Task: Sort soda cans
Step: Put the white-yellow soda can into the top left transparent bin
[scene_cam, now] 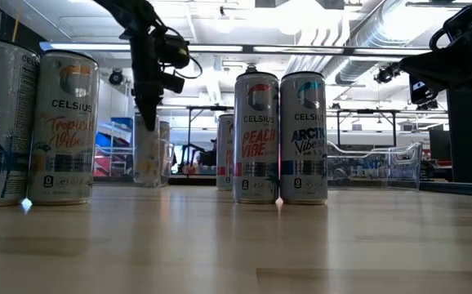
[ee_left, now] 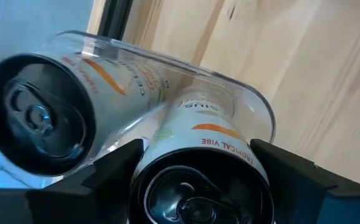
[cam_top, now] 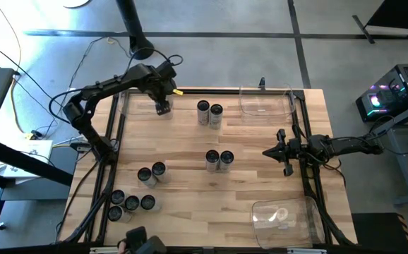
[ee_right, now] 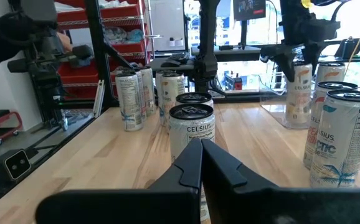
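At table's eleven o'clock, left gripper (cam_top: 163,107) straddles Tropical Vibe can (ee_left: 198,168) inside bin (cam_top: 137,103), fingers spread, grip apparently releasing. Right gripper (cam_top: 269,152) idle, closed, empty. Cans look rigid, slick; grasp mid-wall.

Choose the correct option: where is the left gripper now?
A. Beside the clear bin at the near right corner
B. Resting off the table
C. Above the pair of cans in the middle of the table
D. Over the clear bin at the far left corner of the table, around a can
D: in the high view the left gripper is over the far-left bin, and its wrist view shows its fingers on either side of a can inside the bin.
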`<act>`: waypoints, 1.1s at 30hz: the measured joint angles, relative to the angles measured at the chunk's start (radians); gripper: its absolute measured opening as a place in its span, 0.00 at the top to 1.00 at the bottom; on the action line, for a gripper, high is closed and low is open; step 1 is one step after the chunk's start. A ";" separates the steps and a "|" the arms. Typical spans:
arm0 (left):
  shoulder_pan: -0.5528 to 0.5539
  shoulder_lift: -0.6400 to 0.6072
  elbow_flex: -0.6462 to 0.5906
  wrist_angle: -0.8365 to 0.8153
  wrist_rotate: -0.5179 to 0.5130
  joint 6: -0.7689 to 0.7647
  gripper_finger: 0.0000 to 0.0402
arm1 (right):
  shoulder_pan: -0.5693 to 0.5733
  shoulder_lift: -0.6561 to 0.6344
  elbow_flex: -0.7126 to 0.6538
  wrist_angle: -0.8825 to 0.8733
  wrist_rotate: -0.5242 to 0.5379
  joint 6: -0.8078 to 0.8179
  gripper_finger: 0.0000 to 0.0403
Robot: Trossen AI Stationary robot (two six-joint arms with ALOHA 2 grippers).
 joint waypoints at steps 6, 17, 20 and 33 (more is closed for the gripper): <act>0.002 0.000 -0.022 0.044 0.014 0.002 0.28 | 0.000 0.000 0.000 0.000 0.000 0.000 1.00; 0.034 0.000 -0.022 0.074 0.035 0.002 0.27 | 0.000 0.000 0.000 0.000 0.000 0.000 1.00; 0.046 -0.001 -0.022 0.072 0.043 0.002 0.27 | 0.000 0.000 0.000 0.000 0.000 0.000 1.00; 0.035 -0.004 -0.003 0.053 0.024 0.018 0.29 | 0.000 0.000 0.000 0.000 0.000 0.000 1.00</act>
